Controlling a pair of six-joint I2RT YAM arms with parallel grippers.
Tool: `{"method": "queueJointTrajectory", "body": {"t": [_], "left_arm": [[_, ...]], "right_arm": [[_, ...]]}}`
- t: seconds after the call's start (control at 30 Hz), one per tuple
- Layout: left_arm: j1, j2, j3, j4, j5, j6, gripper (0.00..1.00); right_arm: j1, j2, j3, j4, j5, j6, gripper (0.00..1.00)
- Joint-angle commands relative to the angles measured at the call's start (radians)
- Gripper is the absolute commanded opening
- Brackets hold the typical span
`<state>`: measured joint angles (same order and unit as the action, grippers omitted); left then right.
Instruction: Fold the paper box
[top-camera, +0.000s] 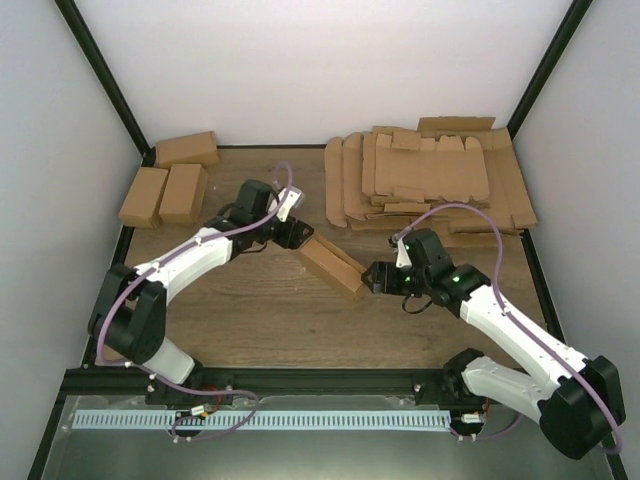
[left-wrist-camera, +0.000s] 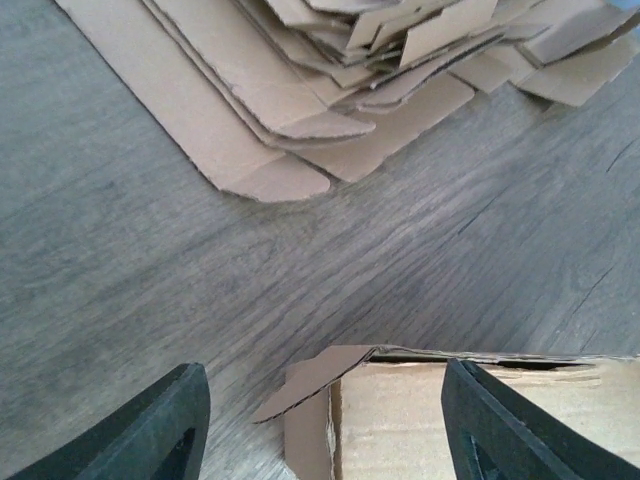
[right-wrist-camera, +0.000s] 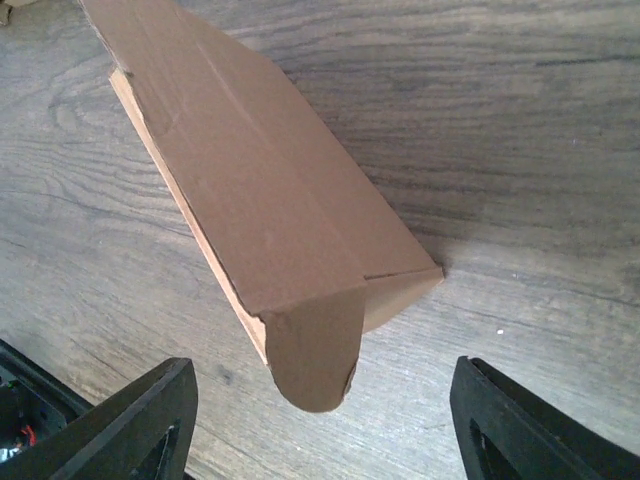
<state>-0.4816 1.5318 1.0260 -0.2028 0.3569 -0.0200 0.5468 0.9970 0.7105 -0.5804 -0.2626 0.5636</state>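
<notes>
The paper box (top-camera: 333, 264) lies on the table's middle as a partly folded brown carton, long axis running from upper left to lower right. My left gripper (top-camera: 297, 236) is open at its upper-left end; in the left wrist view (left-wrist-camera: 320, 425) the box end (left-wrist-camera: 420, 410) with a loose flap lies between the open fingers. My right gripper (top-camera: 374, 279) is open at its lower-right end; in the right wrist view (right-wrist-camera: 320, 425) the box (right-wrist-camera: 260, 200) has a rounded flap hanging down just ahead of the wide-open fingers. Neither gripper holds it.
A big stack of flat cardboard blanks (top-camera: 430, 180) lies at the back right, also in the left wrist view (left-wrist-camera: 300, 70). Three folded cartons (top-camera: 165, 180) sit at the back left. Black frame posts and white walls bound the table.
</notes>
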Motion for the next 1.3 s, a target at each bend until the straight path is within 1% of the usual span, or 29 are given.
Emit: {"method": "queueJointTrajectory", "body": {"t": [0.0, 0.2, 0.27, 0.37, 0.5, 0.57, 0.63, 0.7, 0.87, 1.03, 1.27], "left_arm": [[-0.03, 0.05, 0.045, -0.038, -0.014, 0.065, 0.65], [-0.067, 0.092, 0.069, -0.064, -0.046, 0.079, 0.48], [-0.078, 0.098, 0.075, -0.072, -0.063, 0.081, 0.44], [-0.099, 0.105, 0.091, -0.099, -0.127, 0.081, 0.37], [-0.124, 0.108, 0.118, -0.15, -0.199, 0.06, 0.19], [-0.135, 0.114, 0.13, -0.176, -0.211, 0.051, 0.11], [-0.149, 0.123, 0.14, -0.2, -0.23, 0.036, 0.06], [-0.162, 0.127, 0.146, -0.22, -0.246, 0.018, 0.04], [-0.189, 0.112, 0.152, -0.26, -0.297, -0.04, 0.04], [-0.197, 0.096, 0.156, -0.287, -0.293, -0.09, 0.04], [-0.204, 0.11, 0.192, -0.357, -0.258, -0.138, 0.04]], "right_arm": [[0.005, -0.02, -0.025, 0.018, -0.039, 0.039, 0.7], [0.005, -0.01, -0.036, 0.041, -0.073, 0.037, 0.64], [0.007, -0.006, -0.041, 0.052, -0.076, 0.039, 0.62], [0.007, 0.005, -0.046, 0.068, -0.077, 0.043, 0.6], [0.008, 0.019, -0.049, 0.091, -0.076, 0.048, 0.58], [0.008, 0.026, -0.049, 0.103, -0.077, 0.048, 0.57], [0.008, 0.038, -0.047, 0.11, -0.074, 0.048, 0.57], [0.01, 0.052, -0.043, 0.111, -0.067, 0.049, 0.57], [0.01, 0.069, -0.043, 0.117, -0.025, 0.059, 0.57], [0.01, 0.069, -0.057, 0.14, 0.039, 0.064, 0.54], [0.009, 0.093, -0.076, 0.175, 0.078, 0.064, 0.53]]}}
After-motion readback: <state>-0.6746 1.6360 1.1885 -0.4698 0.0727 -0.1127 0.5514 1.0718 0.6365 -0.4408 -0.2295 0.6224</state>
